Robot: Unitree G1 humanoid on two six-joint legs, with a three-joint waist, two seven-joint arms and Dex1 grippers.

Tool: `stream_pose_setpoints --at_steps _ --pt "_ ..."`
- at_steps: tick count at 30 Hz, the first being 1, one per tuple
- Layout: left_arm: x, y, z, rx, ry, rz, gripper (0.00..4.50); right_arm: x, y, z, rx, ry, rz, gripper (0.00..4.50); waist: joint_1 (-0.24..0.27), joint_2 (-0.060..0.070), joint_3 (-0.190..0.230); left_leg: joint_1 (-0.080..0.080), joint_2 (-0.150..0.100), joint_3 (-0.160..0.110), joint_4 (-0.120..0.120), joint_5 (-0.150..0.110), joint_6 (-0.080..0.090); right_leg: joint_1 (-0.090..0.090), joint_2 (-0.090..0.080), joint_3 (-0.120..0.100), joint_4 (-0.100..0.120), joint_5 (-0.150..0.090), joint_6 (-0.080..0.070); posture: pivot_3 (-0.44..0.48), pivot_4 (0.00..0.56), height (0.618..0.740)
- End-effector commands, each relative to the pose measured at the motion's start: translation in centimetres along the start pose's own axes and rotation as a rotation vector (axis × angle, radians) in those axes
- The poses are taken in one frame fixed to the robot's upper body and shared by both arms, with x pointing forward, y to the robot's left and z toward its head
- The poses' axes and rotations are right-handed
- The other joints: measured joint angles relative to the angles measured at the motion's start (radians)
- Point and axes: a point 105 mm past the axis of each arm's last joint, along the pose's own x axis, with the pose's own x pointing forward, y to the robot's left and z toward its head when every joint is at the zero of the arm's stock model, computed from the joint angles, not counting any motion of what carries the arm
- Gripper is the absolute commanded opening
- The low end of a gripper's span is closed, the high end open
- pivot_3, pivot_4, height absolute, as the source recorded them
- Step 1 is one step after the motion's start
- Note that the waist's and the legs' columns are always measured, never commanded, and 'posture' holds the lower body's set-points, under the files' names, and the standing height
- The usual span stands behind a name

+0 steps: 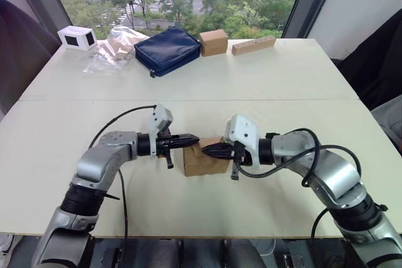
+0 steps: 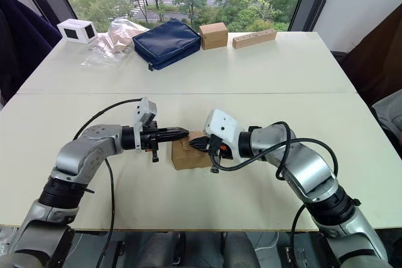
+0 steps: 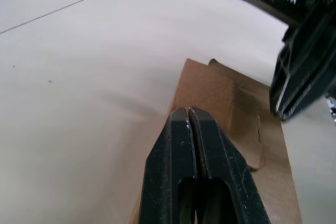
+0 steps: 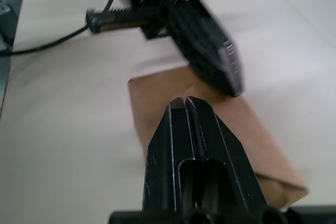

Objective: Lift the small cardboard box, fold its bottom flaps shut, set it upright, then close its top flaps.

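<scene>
The small cardboard box [image 1: 202,162] stands on the table between my two arms, near the front edge. Its top flaps [image 3: 231,103] lie folded across the top, not quite flat. My left gripper [image 1: 191,140] is shut and reaches in from the left, its tips over the box's top left edge. My right gripper [image 1: 210,150] is shut too and comes in from the right, its tips over the box's top. The two grippers' tips nearly meet above the box. The bottom flaps are hidden under the box.
At the table's far side lie a navy pouch [image 1: 167,49], a second brown box [image 1: 213,42], a long wooden block [image 1: 253,44], a clear plastic bag [image 1: 116,47] and a small white box [image 1: 77,37]. Black cables hang from both wrists.
</scene>
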Motion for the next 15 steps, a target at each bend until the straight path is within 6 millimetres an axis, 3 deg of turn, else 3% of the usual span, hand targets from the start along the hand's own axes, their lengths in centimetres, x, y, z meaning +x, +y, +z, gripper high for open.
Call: stream_pose_setpoints --at_steps 1,15 --pt "-0.2 0.1 0.2 0.005 -0.016 0.006 0.03 0.1 0.1 0.5 -0.051 -0.004 -0.002 0.0 -0.001 0.0 0.0 0.0 0.0 0.0 0.0 0.0 0.0 0.0 0.0 0.0 0.0 0.0 0.0 0.0 0.15 0.74" --pt "-0.3 0.0 0.1 -0.028 -0.037 0.012 0.03 0.4 -2.1 -1.3 -0.103 0.089 -0.094 0.0 0.0 0.0 0.0 0.0 0.0 0.0 0.0 0.0 0.0 0.0 0.0 0.0 0.0 0.0 0.0 0.0 0.15 0.74"
